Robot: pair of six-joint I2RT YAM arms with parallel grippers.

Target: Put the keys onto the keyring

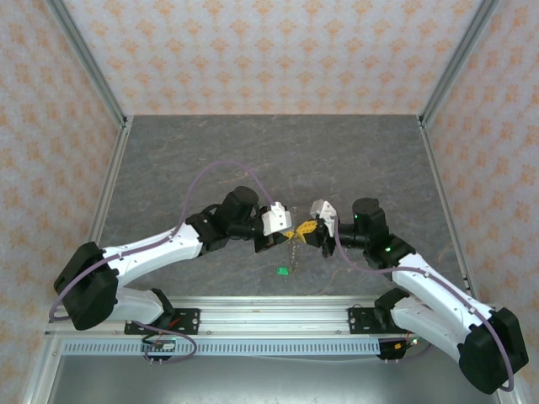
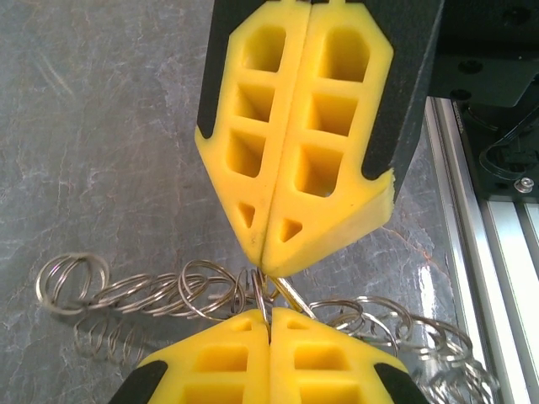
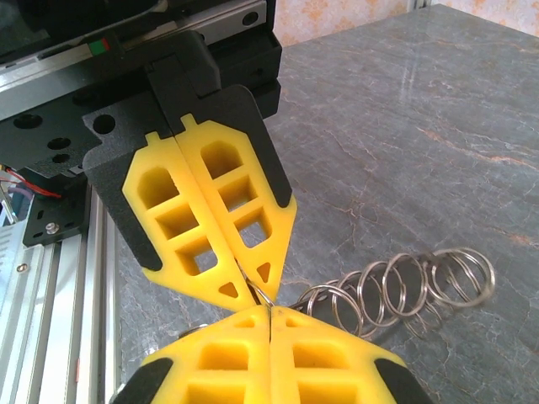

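Above the near middle of the grey table my left gripper (image 1: 290,234) and right gripper (image 1: 308,226) meet tip to tip. Both are shut on the keyring, a long coil of silver wire (image 2: 168,290). It hangs down from them (image 1: 292,249) to a small green tag (image 1: 285,271). In the left wrist view my own jaws (image 2: 269,317) pinch one thin loop, and the right gripper's yellow fingers (image 2: 320,126) come down from above. In the right wrist view my jaws (image 3: 269,311) clamp a loop, and the coil (image 3: 404,286) trails right. The keys are hidden.
An aluminium rail (image 1: 269,316) carrying both arm bases runs along the near table edge, close behind the grippers (image 2: 480,219). Metal frame posts (image 1: 88,63) and patterned walls bound the table on three sides. Bare grey tabletop (image 1: 278,151) lies beyond the grippers.
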